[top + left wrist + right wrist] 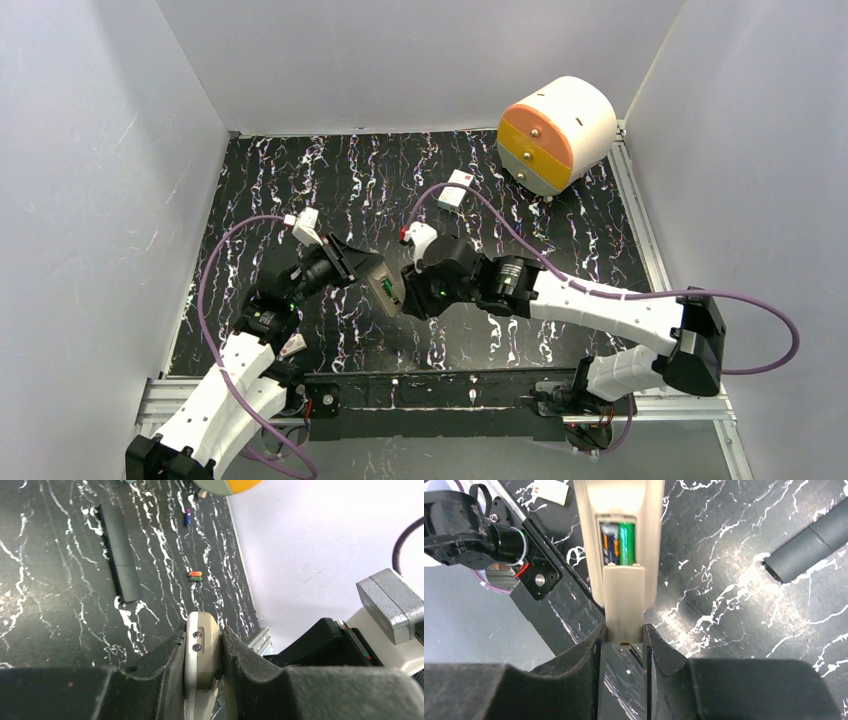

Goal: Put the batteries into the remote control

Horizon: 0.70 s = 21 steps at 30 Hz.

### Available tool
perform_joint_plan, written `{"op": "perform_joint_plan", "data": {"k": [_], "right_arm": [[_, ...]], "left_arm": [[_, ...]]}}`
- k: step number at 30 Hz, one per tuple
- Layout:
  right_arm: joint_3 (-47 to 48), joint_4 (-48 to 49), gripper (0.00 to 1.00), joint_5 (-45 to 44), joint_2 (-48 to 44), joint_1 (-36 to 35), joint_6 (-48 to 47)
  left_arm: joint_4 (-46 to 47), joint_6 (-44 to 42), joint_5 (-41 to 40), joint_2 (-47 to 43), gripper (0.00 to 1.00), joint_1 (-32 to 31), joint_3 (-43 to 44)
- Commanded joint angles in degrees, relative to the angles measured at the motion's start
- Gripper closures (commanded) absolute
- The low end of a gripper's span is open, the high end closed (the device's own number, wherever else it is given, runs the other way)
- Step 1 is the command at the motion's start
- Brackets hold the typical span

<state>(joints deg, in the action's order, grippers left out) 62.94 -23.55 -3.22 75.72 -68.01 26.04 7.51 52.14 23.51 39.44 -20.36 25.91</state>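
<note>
Two batteries (618, 542), one green and one dark with orange, lie side by side in the uncovered bay of the greyish-beige remote control (651, 540), held mid-frame in the top view. The left gripper (202, 650) clamps its end. The right gripper (623, 635) pinches the bay cover (624, 595) just below the batteries.

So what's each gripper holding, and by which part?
The left gripper clamps the remote control by one end; the right gripper pinches its battery cover by the side edges.
</note>
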Motion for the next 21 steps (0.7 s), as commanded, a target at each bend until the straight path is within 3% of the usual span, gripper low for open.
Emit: {"op": "perform_joint_plan", "data": {"k": [1, 21], "right_arm": [[6.0, -1.0, 0.76, -2.8, 4.0, -1.5, -0.7], [11.8, -3.2, 0.75, -9.3, 9.6, -4.6, 1.2]], "left_arm": [[6.1, 0.9, 3.6, -0.4, 1.00, 0.2, -0.7], [8.2, -3.8, 8.5, -2.3, 1.00, 0.2, -0.6]]}}
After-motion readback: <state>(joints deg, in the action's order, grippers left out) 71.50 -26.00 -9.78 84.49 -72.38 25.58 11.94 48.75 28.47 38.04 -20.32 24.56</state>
